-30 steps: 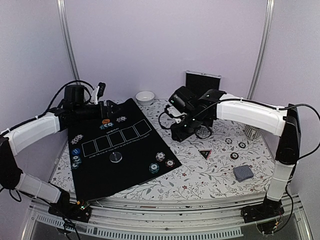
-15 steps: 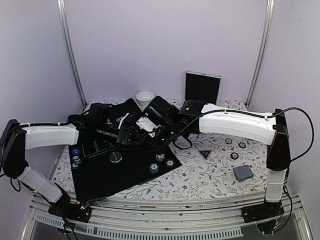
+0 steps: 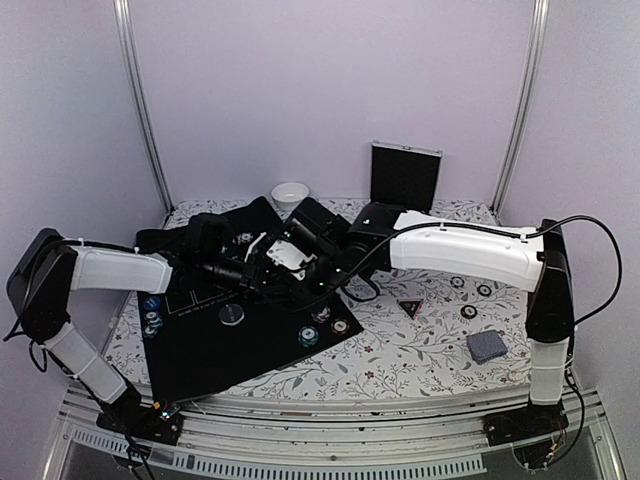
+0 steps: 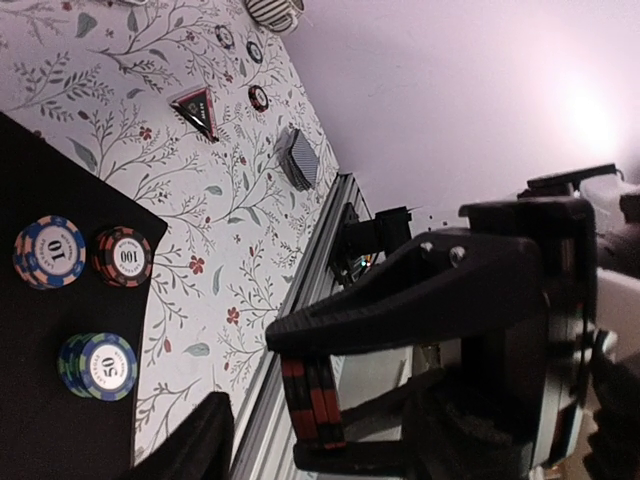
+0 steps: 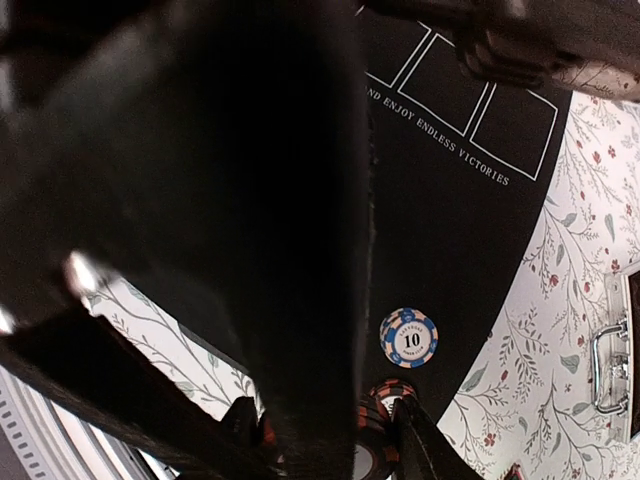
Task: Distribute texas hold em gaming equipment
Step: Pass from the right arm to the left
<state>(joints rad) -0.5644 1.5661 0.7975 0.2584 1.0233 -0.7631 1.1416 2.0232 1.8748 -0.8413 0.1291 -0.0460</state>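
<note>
Two pincers [image 3: 262, 266] [image 3: 300, 272] over mat [image 3: 200, 340], bowl [image 3: 290, 194] behind

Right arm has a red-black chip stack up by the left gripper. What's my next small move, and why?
Probably ease the left gripper onto the chip stack before the right gripper lets go: the stack hangs pinched in mid-air over the black mat, close ahead of the left wrist camera.
</note>
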